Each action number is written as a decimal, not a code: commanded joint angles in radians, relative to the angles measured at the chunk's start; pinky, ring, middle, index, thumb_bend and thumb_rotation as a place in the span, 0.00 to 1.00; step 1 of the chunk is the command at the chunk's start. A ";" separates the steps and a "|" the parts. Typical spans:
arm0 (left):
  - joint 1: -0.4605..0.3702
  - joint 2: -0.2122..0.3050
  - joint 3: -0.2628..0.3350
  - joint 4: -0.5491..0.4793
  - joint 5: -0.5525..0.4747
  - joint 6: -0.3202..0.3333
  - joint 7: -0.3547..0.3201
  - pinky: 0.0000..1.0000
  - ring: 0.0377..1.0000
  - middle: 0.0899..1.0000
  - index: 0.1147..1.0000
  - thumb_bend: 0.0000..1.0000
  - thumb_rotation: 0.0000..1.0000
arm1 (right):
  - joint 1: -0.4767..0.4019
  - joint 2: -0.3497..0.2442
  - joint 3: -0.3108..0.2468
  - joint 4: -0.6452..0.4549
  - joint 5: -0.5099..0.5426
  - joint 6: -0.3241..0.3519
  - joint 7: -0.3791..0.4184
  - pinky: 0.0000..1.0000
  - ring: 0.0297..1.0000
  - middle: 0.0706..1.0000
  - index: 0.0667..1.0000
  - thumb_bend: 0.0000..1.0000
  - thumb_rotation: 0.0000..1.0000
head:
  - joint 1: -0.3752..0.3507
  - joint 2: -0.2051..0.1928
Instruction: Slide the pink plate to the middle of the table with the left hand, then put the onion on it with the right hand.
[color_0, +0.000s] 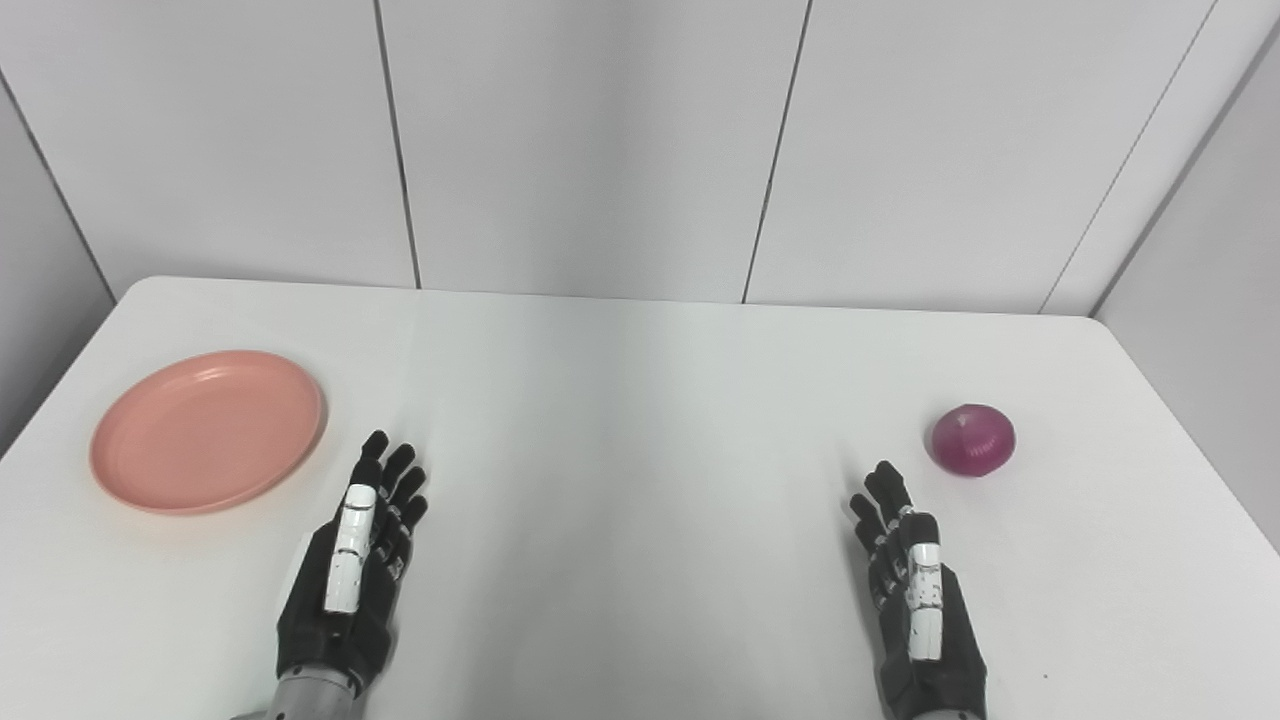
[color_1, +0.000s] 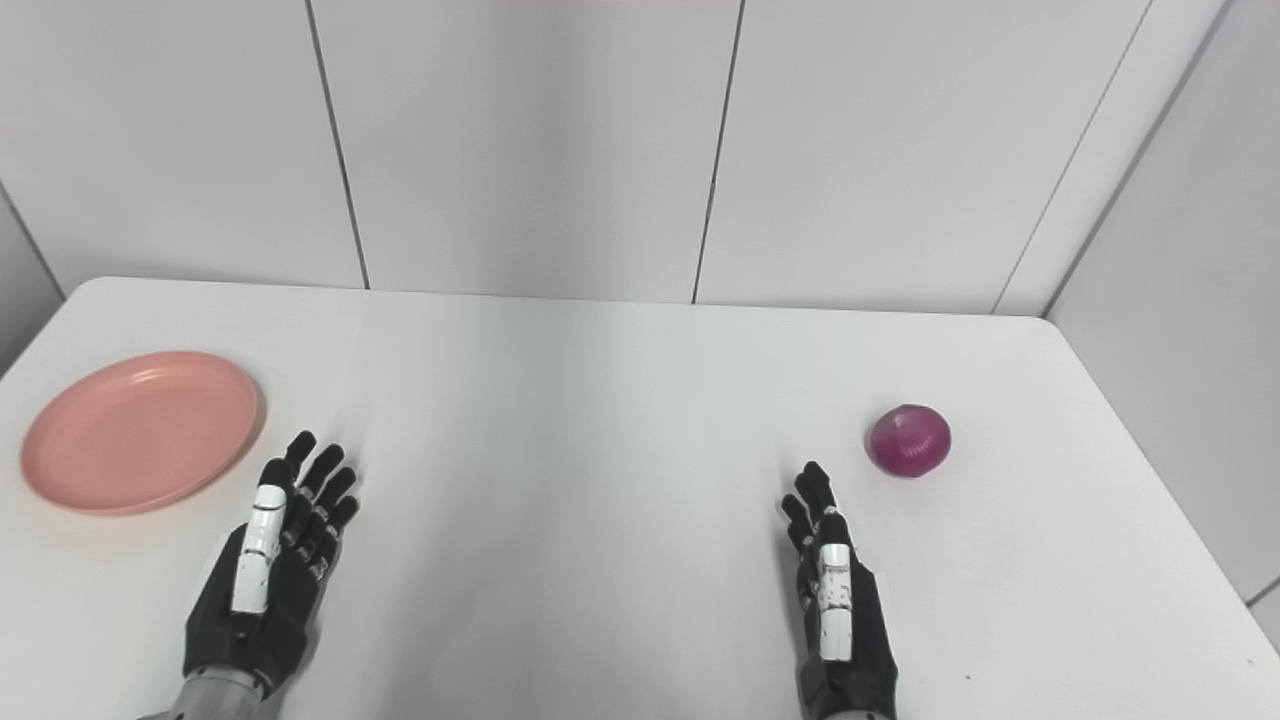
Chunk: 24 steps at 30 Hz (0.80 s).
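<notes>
On a white table (color_0: 640, 400) before grey panelled walls (color_0: 590, 140), pink plate (color_0: 208, 430), onion (color_0: 973, 440).

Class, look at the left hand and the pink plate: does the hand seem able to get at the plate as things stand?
Probably yes. The left hand is open, holding nothing, just right of the pink plate, with only bare table between them. The onion lies far off by the right hand.

Surfaces as seen: smooth and mostly matt.
A faint sheen is shown by the white worktop (color_0: 640, 400); the pink plate (color_0: 208, 430) looks like smooth plastic, the onion (color_0: 973, 440) glossy-skinned.
</notes>
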 joint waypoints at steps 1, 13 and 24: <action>0.039 0.014 -0.003 -0.023 0.007 -0.004 -0.006 1.00 0.97 0.97 1.00 0.66 0.83 | 0.038 0.015 0.001 0.004 0.007 -0.022 0.000 0.98 0.95 0.96 0.96 0.83 1.00 | 0.001 -0.001; 0.040 0.017 -0.003 -0.020 0.004 -0.009 -0.012 1.00 0.98 0.97 1.00 0.66 0.83 | 0.038 0.017 -0.001 0.002 0.009 -0.017 -0.002 0.99 0.94 0.96 0.96 0.84 1.00 | 0.001 0.000; 0.039 0.014 -0.002 -0.020 0.005 -0.009 -0.008 1.00 0.98 0.97 1.00 0.66 0.83 | 0.038 0.018 -0.001 0.001 0.008 -0.011 -0.005 0.99 0.94 0.96 0.96 0.84 1.00 | 0.000 -0.001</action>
